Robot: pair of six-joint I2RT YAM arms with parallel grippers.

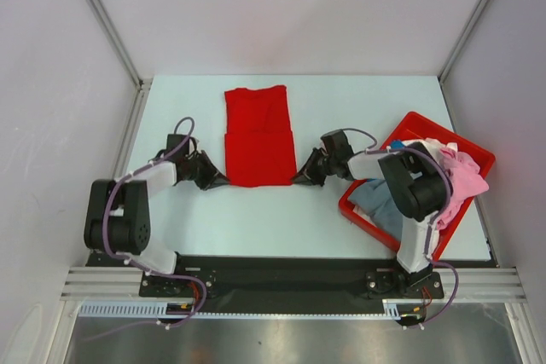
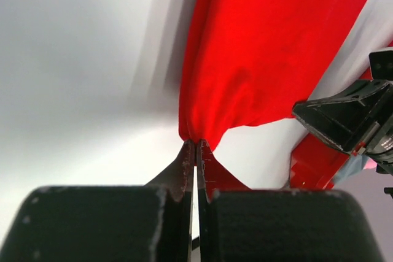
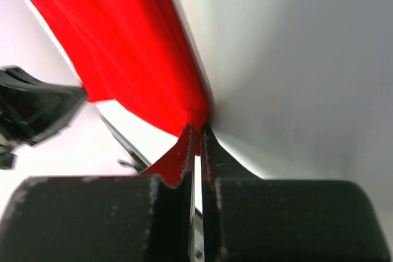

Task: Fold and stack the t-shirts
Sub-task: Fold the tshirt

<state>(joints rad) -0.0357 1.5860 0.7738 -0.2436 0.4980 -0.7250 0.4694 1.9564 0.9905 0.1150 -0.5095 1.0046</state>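
Lying flat at the middle of the table (image 1: pixel 256 221), the red shirt (image 1: pixel 258 138) is a narrow strip that runs away from the arms. The left gripper (image 1: pixel 220 182) is clenched on its near left corner and the right gripper (image 1: pixel 299 179) on its near right corner, probably so that both corners can travel together for the next fold. More shirts (image 1: pixel 462 178) lie in the bin (image 1: pixel 478 152) at the right.
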